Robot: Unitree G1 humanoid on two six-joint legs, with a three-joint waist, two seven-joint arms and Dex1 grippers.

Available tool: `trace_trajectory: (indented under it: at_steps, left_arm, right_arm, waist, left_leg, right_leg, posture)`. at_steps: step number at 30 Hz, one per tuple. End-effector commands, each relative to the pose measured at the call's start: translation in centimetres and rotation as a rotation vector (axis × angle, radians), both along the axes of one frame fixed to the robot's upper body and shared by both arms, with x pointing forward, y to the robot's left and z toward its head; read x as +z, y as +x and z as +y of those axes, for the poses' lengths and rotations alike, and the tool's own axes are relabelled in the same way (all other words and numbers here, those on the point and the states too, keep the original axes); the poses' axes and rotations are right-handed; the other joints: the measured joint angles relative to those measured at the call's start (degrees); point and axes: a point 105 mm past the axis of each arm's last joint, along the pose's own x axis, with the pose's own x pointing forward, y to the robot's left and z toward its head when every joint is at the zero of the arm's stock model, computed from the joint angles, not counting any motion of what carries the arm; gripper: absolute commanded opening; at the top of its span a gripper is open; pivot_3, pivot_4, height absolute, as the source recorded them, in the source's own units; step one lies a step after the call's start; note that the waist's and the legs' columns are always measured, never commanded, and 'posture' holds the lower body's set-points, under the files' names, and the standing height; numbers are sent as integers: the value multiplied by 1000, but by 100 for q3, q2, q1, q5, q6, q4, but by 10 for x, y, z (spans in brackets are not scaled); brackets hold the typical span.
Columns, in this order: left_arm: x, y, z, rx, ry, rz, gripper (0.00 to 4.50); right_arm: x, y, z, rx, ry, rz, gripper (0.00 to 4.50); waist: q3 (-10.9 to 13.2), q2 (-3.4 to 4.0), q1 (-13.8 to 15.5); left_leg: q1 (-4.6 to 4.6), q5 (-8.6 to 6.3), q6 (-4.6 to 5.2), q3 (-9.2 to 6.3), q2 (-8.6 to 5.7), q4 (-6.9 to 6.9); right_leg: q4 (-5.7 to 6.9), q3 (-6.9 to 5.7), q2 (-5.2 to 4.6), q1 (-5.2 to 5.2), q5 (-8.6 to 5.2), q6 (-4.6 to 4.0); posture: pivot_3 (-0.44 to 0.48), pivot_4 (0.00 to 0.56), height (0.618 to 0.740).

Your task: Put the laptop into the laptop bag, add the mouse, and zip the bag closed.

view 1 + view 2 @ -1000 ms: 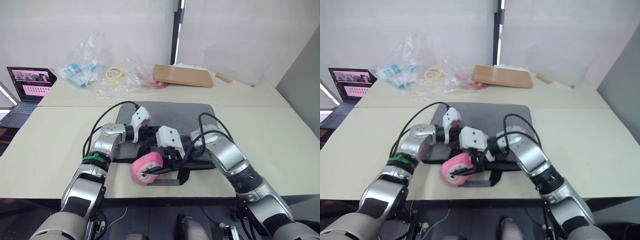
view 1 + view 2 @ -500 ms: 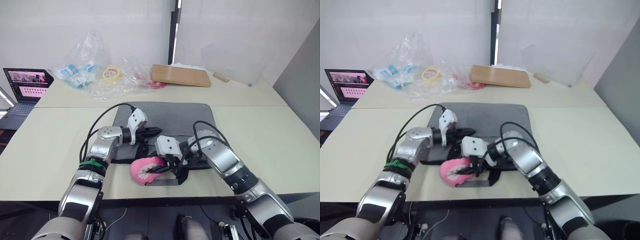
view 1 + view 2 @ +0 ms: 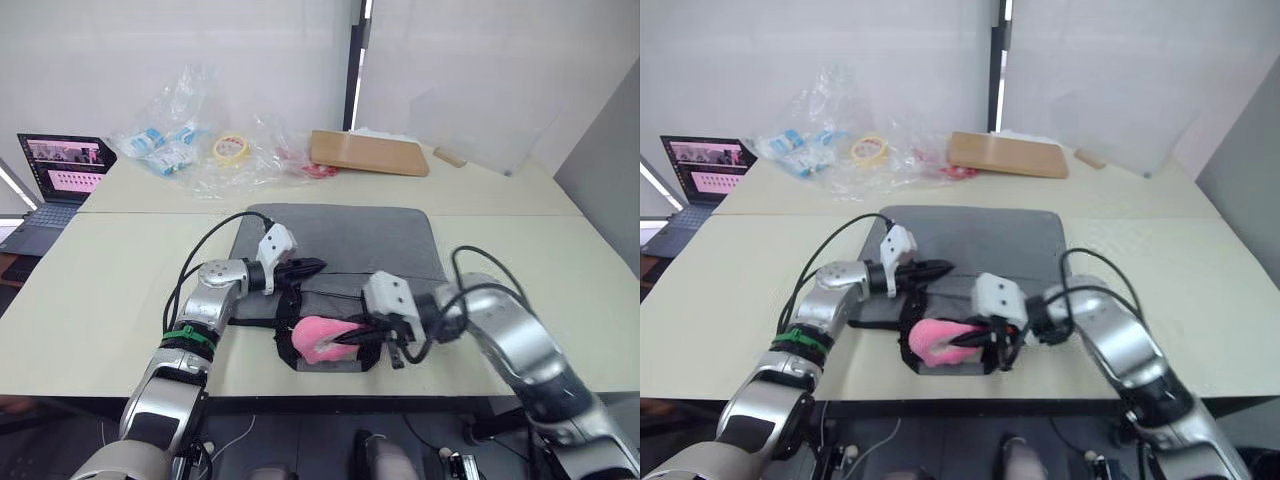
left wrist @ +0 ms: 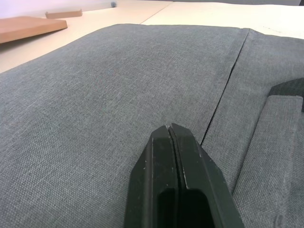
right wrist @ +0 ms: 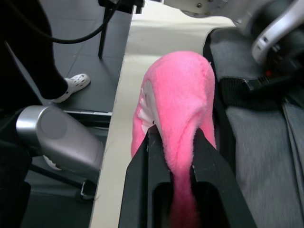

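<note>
Left eye view: cream table (image 3: 90,300); right pincer (image 3: 362,337) clamps pink toy (image 3: 322,338), left pincer (image 3: 312,266) pressed together over laptop bag (image 3: 350,235).

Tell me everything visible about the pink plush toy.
The pink plush toy is soft, fuzzy and rounded, with a whitish patch on one side. The right gripper pinches it between its two black fingers, squeezing the plush. It sits at the near edge of the grey laptop bag, over the black strap handles, near the table's front edge.

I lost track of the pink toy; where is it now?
The pink toy sits pinched in the right gripper at the table's near edge, over the laptop bag's black handles.
</note>
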Motion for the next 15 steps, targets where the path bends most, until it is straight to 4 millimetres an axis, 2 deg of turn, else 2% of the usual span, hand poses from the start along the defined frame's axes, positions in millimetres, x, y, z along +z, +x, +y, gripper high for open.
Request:
trace_trajectory:
  at_steps: [1,6,8,15]
  left_arm:
    - [-47,-15,12,1,76,132,0]
    - [-51,-19,18,7,64,135,0]
    - [-52,-19,20,10,62,136,0]
    - [-54,-18,23,31,59,136,0]
  right_arm:
    - [10,-4,-14,-84,18,-26,22]
    - [2,4,-52,-308,20,-17,22]
    - [-1,3,-71,-386,7,-10,22]
    - [-3,-6,-118,-557,1,52,22]
  waist:
    - [-13,0,0]
    - [-45,10,5]
    - [-51,17,9]
    - [-64,36,20]
  left_leg:
    - [7,-2,3,-2,4,-4]
    - [11,-8,13,1,8,-7]
    - [11,-10,17,4,3,-7]
    - [30,-17,30,17,3,-8]
  right_leg:
    - [-7,-1,2,10,-1,2]
    - [-28,1,3,16,-1,12]
    - [-29,3,2,19,3,17]
    - [-58,19,5,32,5,23]
  posture:
    - [0,150,740]
    - [0,150,740]
    - [0,150,740]
    - [0,150,740]
